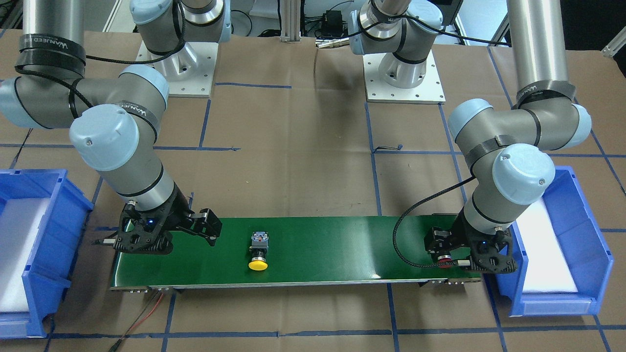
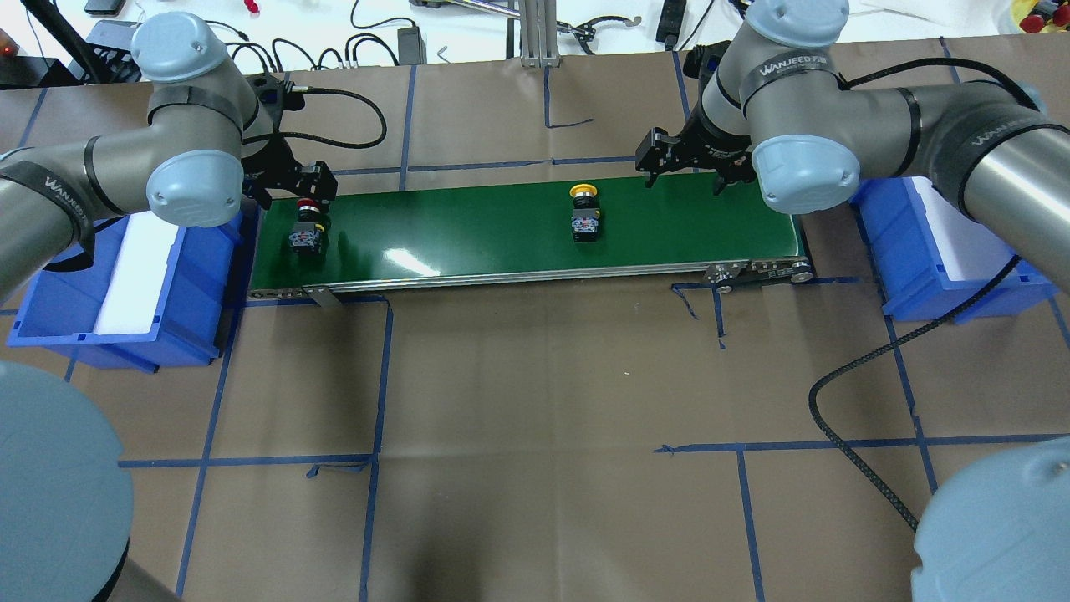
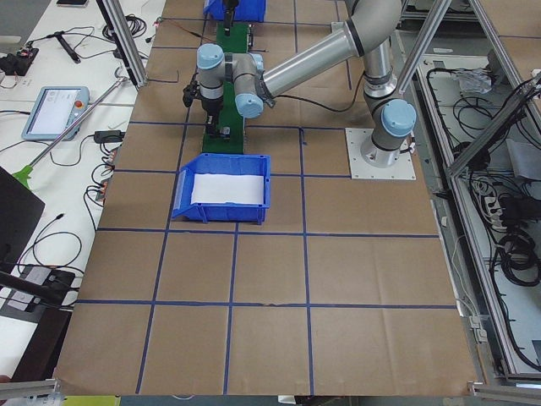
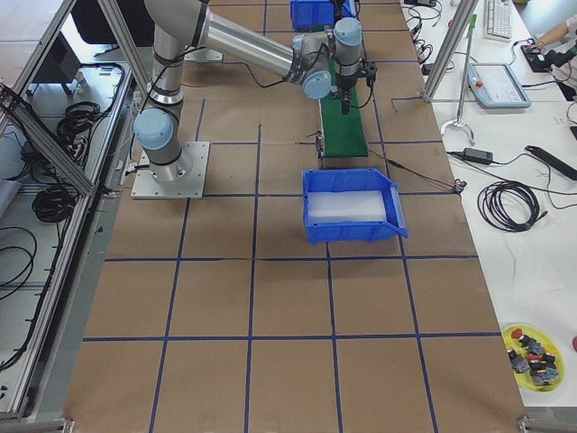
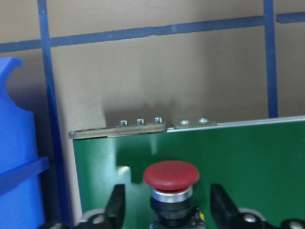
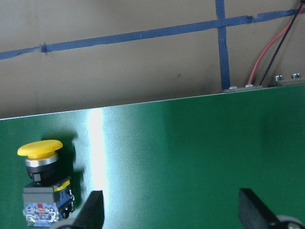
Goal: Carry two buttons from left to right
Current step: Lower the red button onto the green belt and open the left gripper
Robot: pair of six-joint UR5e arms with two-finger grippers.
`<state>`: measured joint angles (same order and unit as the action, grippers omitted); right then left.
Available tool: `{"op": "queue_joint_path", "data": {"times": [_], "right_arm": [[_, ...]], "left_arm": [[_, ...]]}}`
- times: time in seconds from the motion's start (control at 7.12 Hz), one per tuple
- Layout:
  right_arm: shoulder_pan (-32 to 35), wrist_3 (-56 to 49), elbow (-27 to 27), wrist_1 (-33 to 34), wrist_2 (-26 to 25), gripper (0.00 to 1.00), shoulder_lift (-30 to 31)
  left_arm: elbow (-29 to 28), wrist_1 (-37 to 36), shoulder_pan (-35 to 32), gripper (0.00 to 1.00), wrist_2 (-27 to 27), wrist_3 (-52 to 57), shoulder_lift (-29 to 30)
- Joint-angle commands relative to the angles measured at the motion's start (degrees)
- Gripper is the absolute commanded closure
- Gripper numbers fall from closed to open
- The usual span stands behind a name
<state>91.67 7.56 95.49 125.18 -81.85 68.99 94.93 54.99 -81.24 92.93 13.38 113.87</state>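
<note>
While left tool (image 5: 167,204) stands open, red-capped push-button (image 5: 171,174) lies between its fingers.
Right tool (image 6: 171,202) open too; yellow-capped push-button (image 6: 40,149) near it on green conveyor belt (image 6: 190,143).

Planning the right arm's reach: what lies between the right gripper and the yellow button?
Nothing but bare green belt between the right gripper and the yellow button, clearest in the overhead view.

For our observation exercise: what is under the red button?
The green belt lies under the red button. Its body covers the spot directly beneath; the left gripper flanks it, open.
</note>
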Motion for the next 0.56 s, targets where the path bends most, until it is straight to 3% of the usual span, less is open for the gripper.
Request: {"op": "queue_joint_path", "data": {"times": [0.0, 0.42], "right_arm": [[0.2, 1.0, -0.2, 0.2, 0.1, 0.00, -0.5], [1.0, 6.4, -0.7, 0.2, 0.3, 0.00, -3.5]], "left_arm": [[-1.4, 5.8, -0.1, 0.00, 0.1, 0.0, -4.1], [-3.4, 20.5, -1.5, 0.00, -0.8, -7.6, -13.2]]}}
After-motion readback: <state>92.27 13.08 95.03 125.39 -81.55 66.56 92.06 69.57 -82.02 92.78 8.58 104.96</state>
